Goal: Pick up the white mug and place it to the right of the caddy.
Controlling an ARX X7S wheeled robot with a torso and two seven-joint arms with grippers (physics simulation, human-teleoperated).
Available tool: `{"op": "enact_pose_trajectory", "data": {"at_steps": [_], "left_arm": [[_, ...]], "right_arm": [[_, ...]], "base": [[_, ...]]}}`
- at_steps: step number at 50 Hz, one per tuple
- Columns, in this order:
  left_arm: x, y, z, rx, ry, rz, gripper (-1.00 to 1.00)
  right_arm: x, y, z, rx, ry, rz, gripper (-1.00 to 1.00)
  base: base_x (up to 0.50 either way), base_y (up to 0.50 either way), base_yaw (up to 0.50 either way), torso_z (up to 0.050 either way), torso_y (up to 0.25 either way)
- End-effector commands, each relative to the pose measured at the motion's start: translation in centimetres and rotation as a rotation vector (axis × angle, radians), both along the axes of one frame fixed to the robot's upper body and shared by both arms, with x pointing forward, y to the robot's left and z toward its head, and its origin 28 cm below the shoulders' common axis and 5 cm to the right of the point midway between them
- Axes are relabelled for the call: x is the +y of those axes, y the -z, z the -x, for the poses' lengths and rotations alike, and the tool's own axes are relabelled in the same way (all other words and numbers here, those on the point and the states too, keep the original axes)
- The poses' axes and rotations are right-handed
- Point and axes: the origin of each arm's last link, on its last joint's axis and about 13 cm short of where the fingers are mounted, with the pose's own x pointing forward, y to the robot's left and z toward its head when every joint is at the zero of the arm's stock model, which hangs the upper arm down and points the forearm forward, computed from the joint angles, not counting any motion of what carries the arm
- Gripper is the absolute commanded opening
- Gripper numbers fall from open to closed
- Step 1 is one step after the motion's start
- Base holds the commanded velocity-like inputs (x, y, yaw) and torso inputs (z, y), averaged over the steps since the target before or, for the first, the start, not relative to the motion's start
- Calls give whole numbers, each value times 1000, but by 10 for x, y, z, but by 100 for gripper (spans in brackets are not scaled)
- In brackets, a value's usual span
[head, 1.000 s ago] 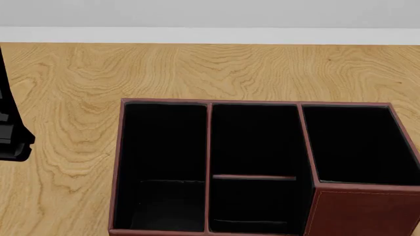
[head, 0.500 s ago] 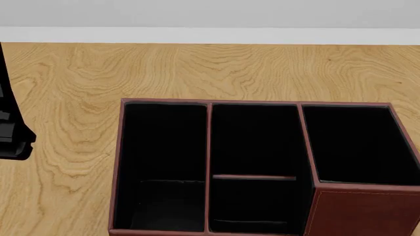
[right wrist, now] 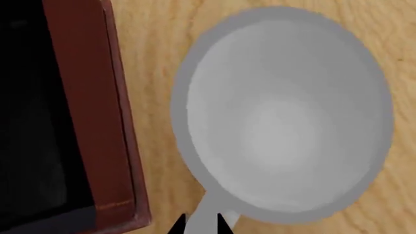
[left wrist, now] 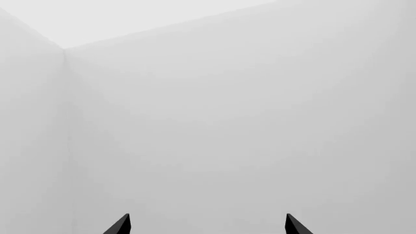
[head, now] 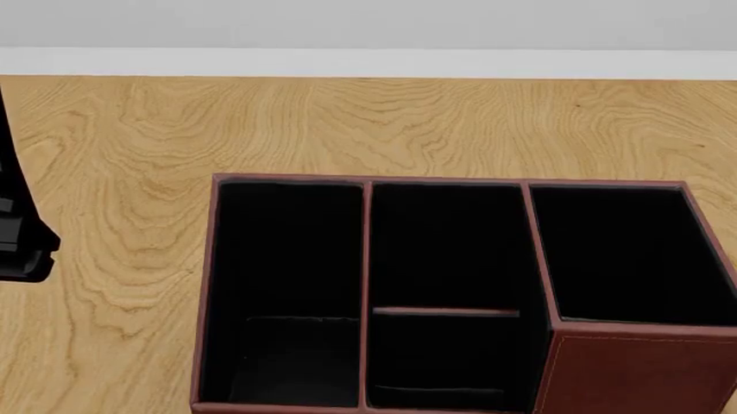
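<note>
White mug (right wrist: 283, 122) stands upright on the wooden table (head: 345, 121), just beside the caddy (head: 461, 293) wall; the right gripper (right wrist: 202, 225) pinches its handle between narrow tips. Farther off, the left gripper (left wrist: 206, 225) is spread wide, holding nothing, facing a blank wall.

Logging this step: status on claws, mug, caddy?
Left claw open, empty, facing wall. Right claw pinching white mug handle. Mug upright beside caddy, gap between. Nothing obstructing.
</note>
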Motion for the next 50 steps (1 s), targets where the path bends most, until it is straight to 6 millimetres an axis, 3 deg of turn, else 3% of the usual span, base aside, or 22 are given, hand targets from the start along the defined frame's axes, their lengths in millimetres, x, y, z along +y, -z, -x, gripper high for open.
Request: {"op": "enact_pose_trajectory", "data": {"at_steps": [1,3,4,22,50], "left_arm": [[0,0,1,-2,-2,0,100],[0,0,1,-2,-1,0,100],[0,0,1,-2,-1,0,100],[0,-1,1,-7,6,3,100],[-3,-5,6,-21,24,6,100]], "right_arm": [[-6,8,2,28,-2,91,-100],[-6,7,2,27,-1,93,-100],[-6,7,2,27,-1,93,100],[-6,-5,10,-3,1,113,100],[3,-52,40,-114,-37,161,100]], "base": [[0,0,3,0,0],[7,-1,2,0,0],[0,-3,0,0,0],[0,0,0,0,0],[0,0,0,0,0]]}}
